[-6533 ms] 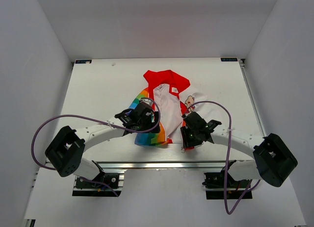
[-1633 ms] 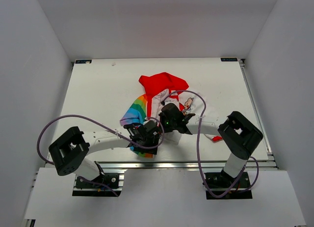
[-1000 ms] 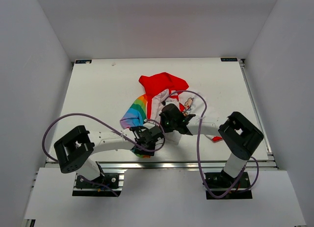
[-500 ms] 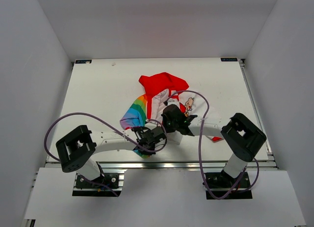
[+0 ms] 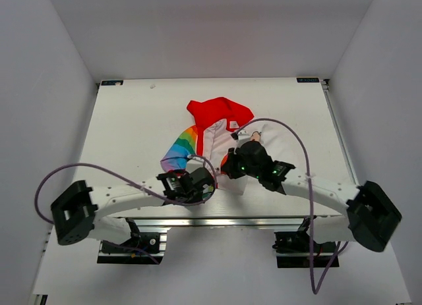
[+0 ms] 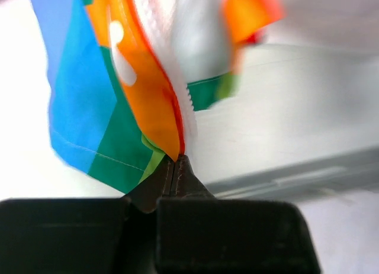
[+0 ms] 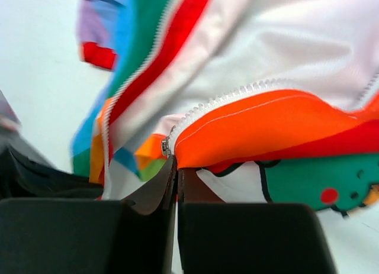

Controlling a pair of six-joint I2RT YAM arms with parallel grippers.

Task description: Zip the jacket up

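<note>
The jacket (image 5: 212, 137) lies mid-table with its red hood (image 5: 217, 110) at the far end and its rainbow-striped front towards me. My left gripper (image 5: 206, 182) is shut on the bottom corner of the rainbow panel (image 6: 89, 96), right beside the white zipper teeth (image 6: 185, 102); the pinch shows in the left wrist view (image 6: 176, 160). My right gripper (image 5: 229, 165) is shut on the orange hem of the other front panel (image 7: 254, 129). Its tips (image 7: 176, 163) sit just below the metal zipper slider (image 7: 166, 147). The two grippers are close together at the jacket's near edge.
An aluminium rail (image 5: 217, 221) runs along the near table edge just behind both grippers and shows as a grey band (image 6: 296, 173) in the left wrist view. Purple cables (image 5: 283, 124) loop above each arm. White walls enclose the table on three sides.
My left gripper has closed on the jacket's bottom corner. Both arms have stretched outward, elbows swinging to the sides. The right gripper has moved left and up, and closed on the hem.
</note>
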